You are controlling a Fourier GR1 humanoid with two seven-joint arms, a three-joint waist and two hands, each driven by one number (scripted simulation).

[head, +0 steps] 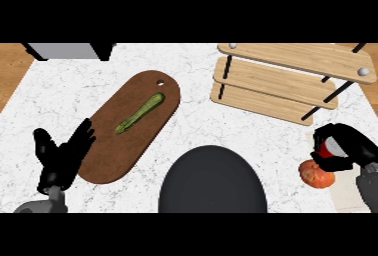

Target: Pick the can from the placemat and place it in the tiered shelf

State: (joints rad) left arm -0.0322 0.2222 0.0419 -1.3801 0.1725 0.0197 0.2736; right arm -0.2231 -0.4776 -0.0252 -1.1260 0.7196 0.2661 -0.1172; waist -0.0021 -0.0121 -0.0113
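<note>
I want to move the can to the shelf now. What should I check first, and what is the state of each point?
1. Grip: the right hand has its fingers curled round the can. Ok.
2. Can lifted off the placemat: cannot tell from this steep view.
3. Orange fruit: it lies right beside the hand, on the near side. Whether they touch, cannot tell.
4. Way to the tiered shelf: only bare counter shows between. Ok.
5. Shelf boards: no object shows on the visible parts. Ok.
6. Left hand: open, resting at the far left, away from the way. Ok.
</note>
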